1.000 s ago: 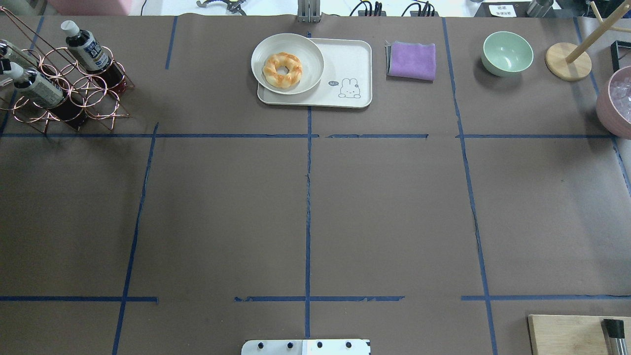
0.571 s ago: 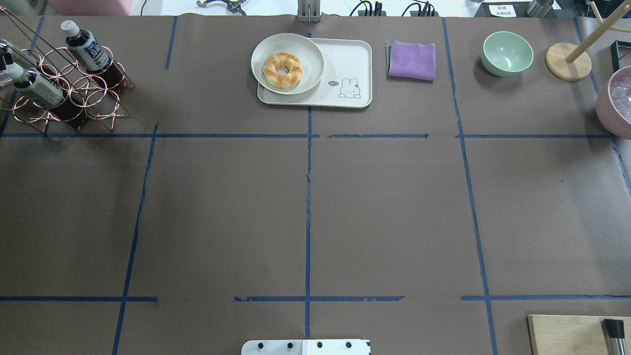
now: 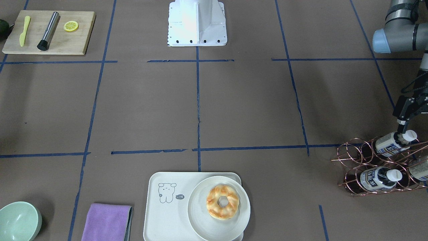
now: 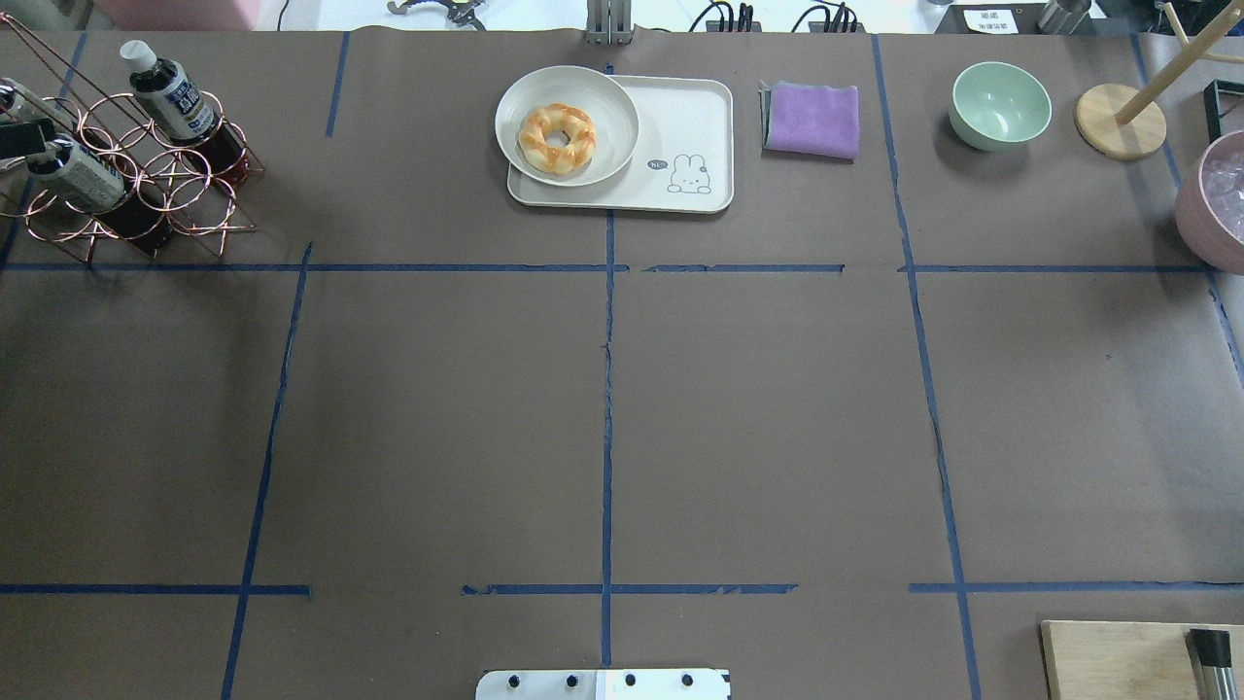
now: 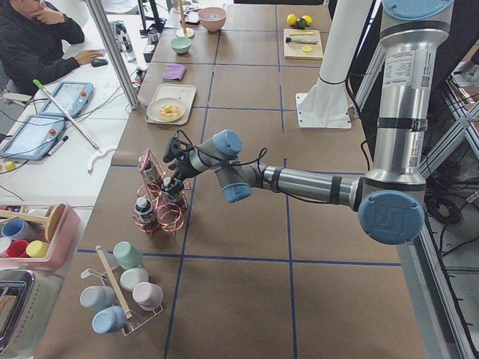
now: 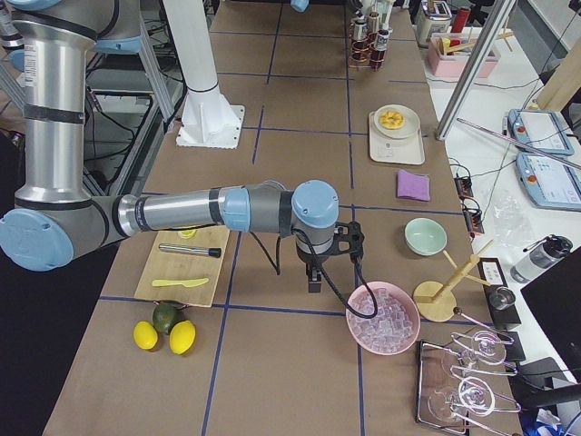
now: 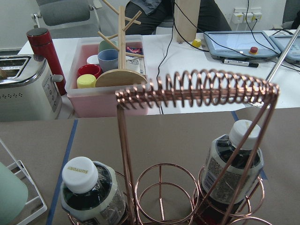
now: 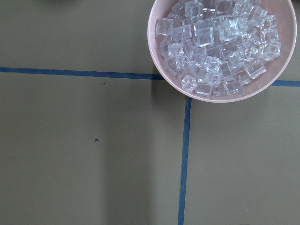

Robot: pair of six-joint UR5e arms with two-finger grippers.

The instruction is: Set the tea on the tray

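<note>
L gripper at the rack, tea not on tray yet.
My L gripper (image 3: 403, 130) hangs right at the capped end of one tea (image 3: 387, 144), which lies tilted in the copper rack (image 7: 206, 86) w/ 2 more bottles alike. Can't tell if my fingers are spread or pinching. The tray (image 3: 160, 219) sits well apart from the rack, w/ a plate (image 3: 200, 217) + doughnut (image 3: 222, 202) on the half away from the printed bear. My R gripper (image 6: 313, 280) hangs near the pink ice bowl (image 6: 381, 348). It's open.
</note>
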